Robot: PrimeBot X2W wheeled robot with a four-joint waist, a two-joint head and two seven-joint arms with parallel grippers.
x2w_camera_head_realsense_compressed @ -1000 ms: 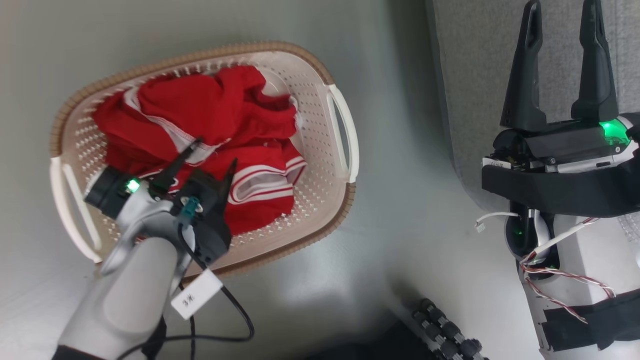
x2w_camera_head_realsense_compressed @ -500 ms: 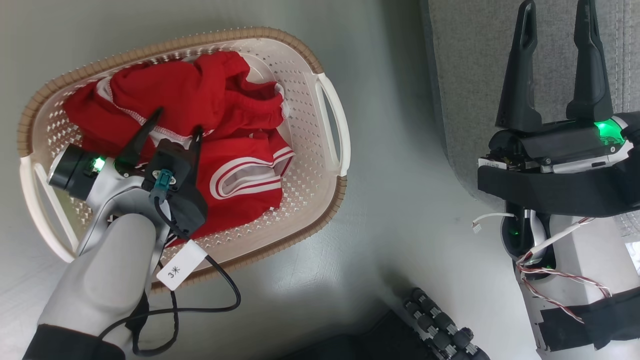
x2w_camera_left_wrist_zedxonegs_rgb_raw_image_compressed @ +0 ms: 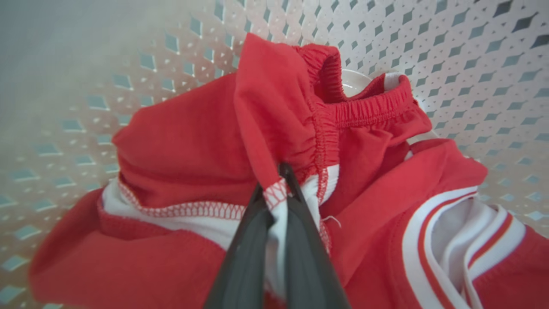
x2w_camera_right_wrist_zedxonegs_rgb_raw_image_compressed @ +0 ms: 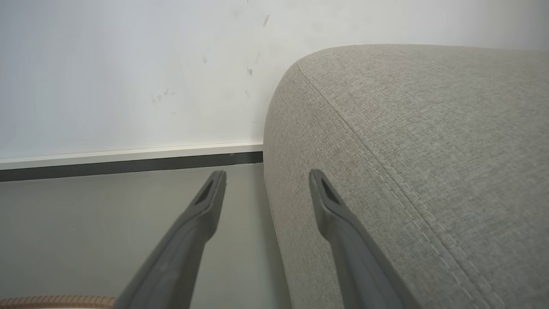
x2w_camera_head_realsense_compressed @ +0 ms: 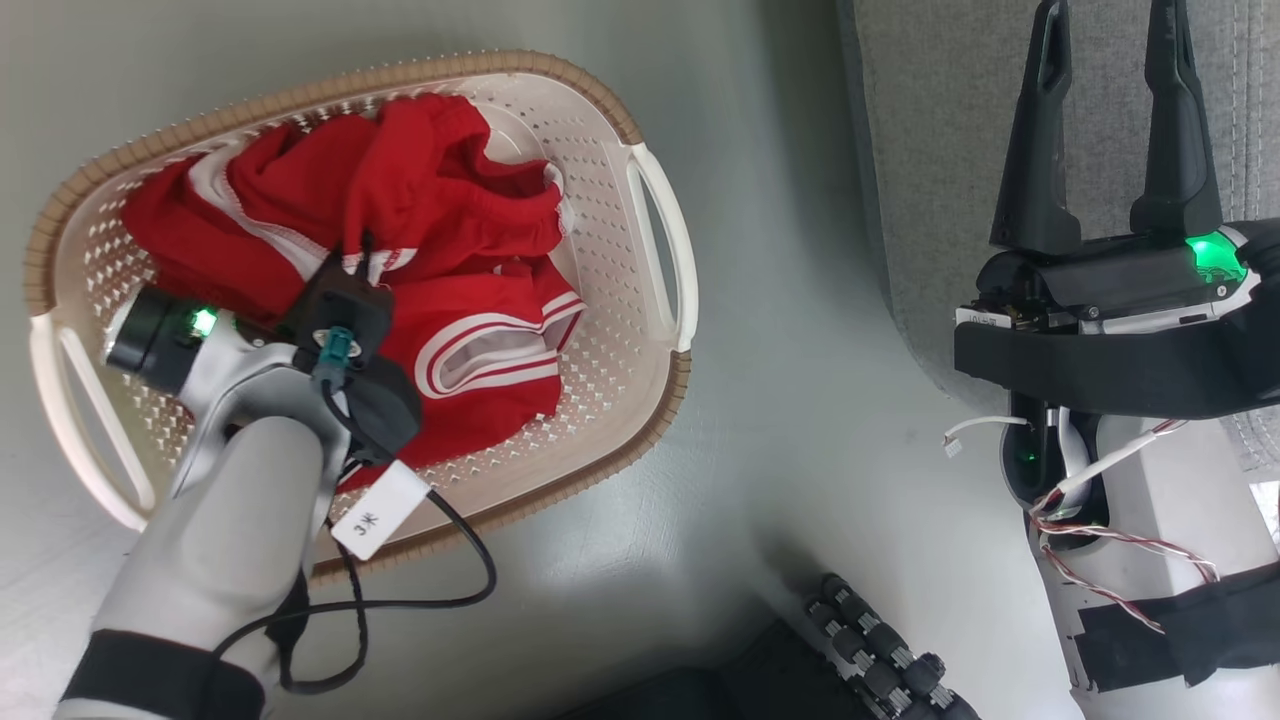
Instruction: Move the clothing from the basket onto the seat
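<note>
Red clothing [x2w_camera_head_realsense_compressed: 420, 210] with white stripes and trim lies heaped in the cream basket [x2w_camera_head_realsense_compressed: 620, 330] with its brown rim, on the floor at the left of the head view. My left gripper [x2w_camera_head_realsense_compressed: 358, 252] is down in the heap, shut on a fold of red clothing [x2w_camera_left_wrist_zedxonegs_rgb_raw_image_compressed: 274, 128] at its white-stitched hem, with the fabric pinched between the fingertips [x2w_camera_left_wrist_zedxonegs_rgb_raw_image_compressed: 257, 201]. My right gripper [x2w_camera_head_realsense_compressed: 1108, 30] stands open above the grey seat [x2w_camera_head_realsense_compressed: 940, 150] at the right, holding nothing; its fingers [x2w_camera_right_wrist_zedxonegs_rgb_raw_image_compressed: 206, 201] straddle the seat [x2w_camera_right_wrist_zedxonegs_rgb_raw_image_compressed: 407, 150] edge.
A grey floor [x2w_camera_head_realsense_compressed: 800, 450] separates basket and seat. White loop handles [x2w_camera_head_realsense_compressed: 665, 240] stick out from the basket's ends. A black cable [x2w_camera_head_realsense_compressed: 440, 590] trails from my left arm. A dark ribbed part [x2w_camera_head_realsense_compressed: 890, 650] sits at the bottom. A white wall with a dark skirting [x2w_camera_right_wrist_zedxonegs_rgb_raw_image_compressed: 128, 163] lies beyond.
My left gripper has gone from open over the heap to shut on a fold of the red clothing. The head camera shifted a little; the right gripper stays open.
</note>
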